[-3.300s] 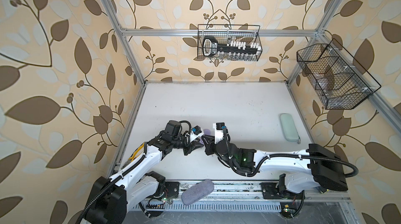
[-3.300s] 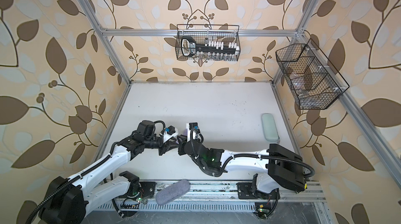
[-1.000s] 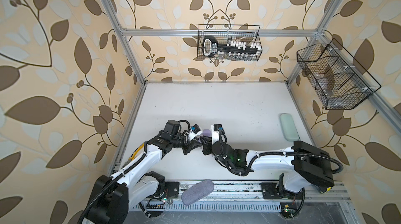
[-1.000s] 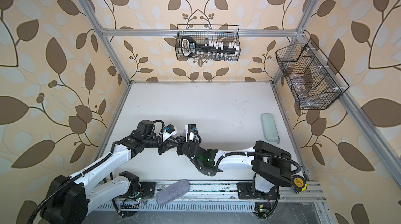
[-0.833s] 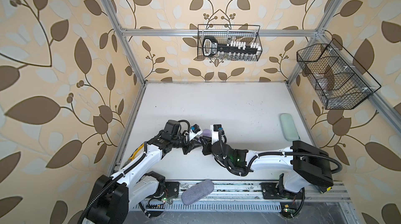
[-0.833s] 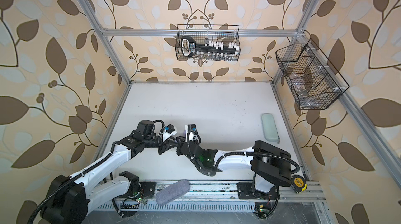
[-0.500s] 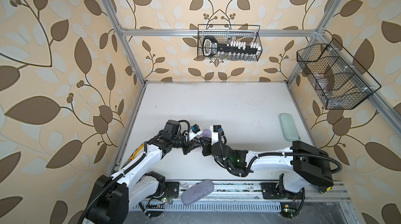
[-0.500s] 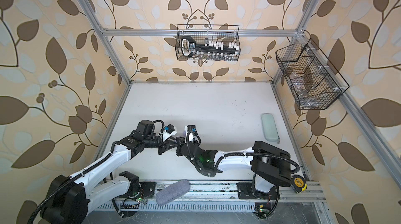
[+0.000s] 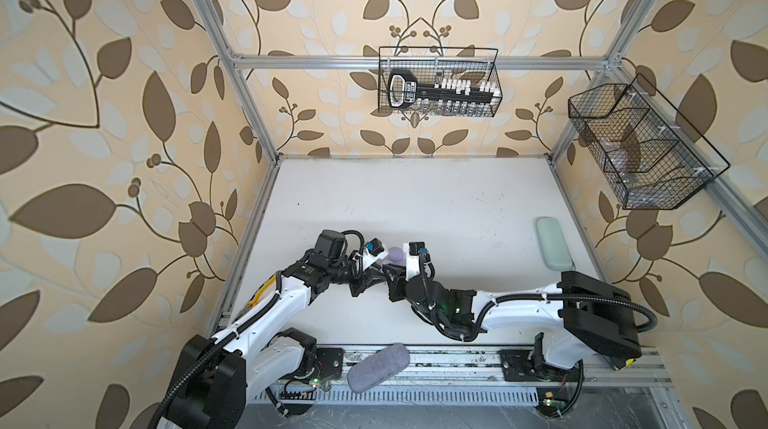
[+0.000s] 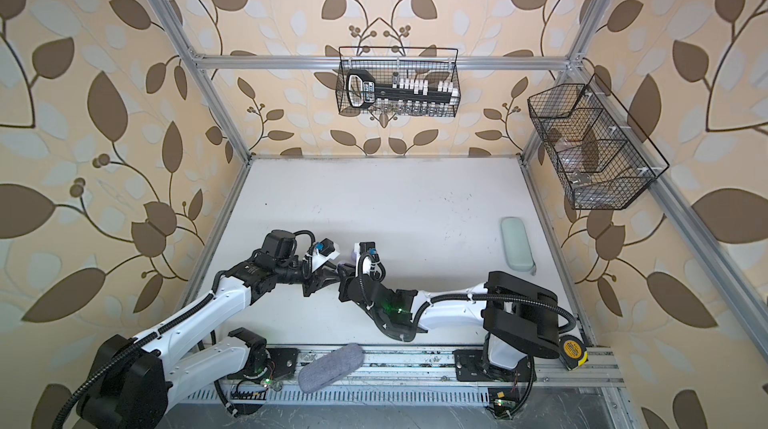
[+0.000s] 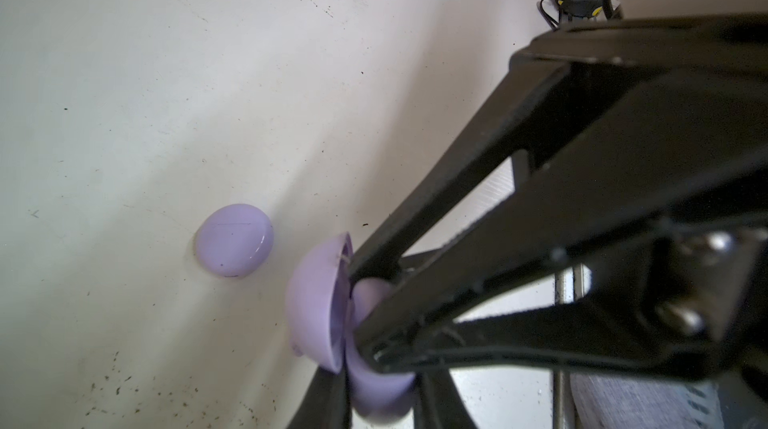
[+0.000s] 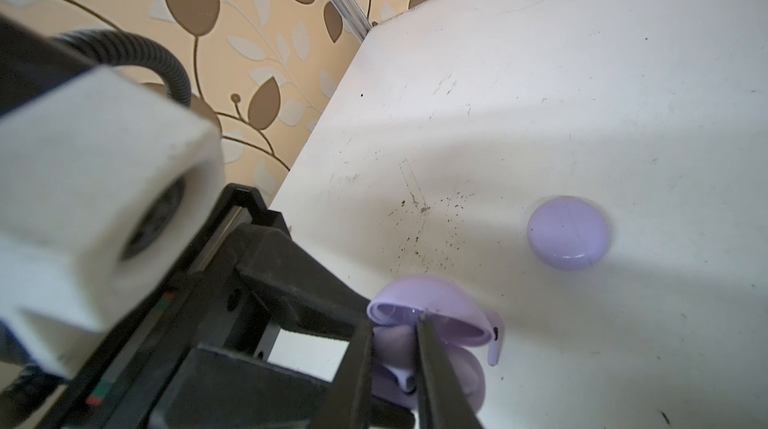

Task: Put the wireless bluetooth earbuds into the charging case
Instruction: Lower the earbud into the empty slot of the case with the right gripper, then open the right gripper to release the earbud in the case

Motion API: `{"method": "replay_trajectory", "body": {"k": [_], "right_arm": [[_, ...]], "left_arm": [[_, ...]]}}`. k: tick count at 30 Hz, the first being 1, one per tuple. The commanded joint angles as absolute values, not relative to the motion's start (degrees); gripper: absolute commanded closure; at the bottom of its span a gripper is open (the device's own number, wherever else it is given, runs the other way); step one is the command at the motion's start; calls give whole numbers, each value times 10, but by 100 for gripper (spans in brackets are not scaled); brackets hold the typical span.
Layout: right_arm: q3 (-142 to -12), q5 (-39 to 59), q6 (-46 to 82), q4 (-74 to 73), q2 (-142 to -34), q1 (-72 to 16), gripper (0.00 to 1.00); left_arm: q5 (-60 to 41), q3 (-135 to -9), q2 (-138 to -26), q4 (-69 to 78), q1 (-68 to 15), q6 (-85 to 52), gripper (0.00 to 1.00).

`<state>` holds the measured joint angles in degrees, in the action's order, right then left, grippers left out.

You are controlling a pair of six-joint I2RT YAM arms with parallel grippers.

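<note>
My left gripper (image 11: 361, 314) is shut on the lower half of an open lavender charging case (image 11: 316, 302), holding it just above the table with the lid (image 12: 436, 302) swung up. The thin fingers of my right gripper (image 12: 395, 335) reach into the case and stand a little apart, one on each side of a pale-lavender earbud (image 12: 395, 350) sitting in the lower half with its stem sticking out. In both top views the two grippers (image 9: 384, 275) (image 10: 338, 271) meet at the front middle of the table. A second, closed lavender case (image 9: 397, 255) (image 12: 568, 238) lies just behind them.
A mint-green oblong case (image 9: 552, 242) lies by the table's right edge. A grey fabric case (image 9: 378, 366) rests on the front rail, and a yellow tape measure (image 10: 573, 350) sits at its right end. Wire baskets hang on the back wall (image 9: 438, 88) and the right wall (image 9: 640, 148).
Over the last three seconds the right arm has drawn its shoulder in and its gripper has edged left towards the held case. The left arm has stayed put.
</note>
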<state>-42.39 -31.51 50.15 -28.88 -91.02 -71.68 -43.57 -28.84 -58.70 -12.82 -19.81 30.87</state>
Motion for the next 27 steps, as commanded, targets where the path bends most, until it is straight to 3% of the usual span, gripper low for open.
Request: {"method": "replay_trajectory", "body": {"k": [1, 27], "right_arm": [[-411, -308, 508, -287, -898, -725, 79], [-382, -311, 496, -289, -829, -707, 75]], "left_arm": [[-461, -314, -585, -108, -197, 311, 100], [-466, -315, -586, -113, -197, 316, 100]]}}
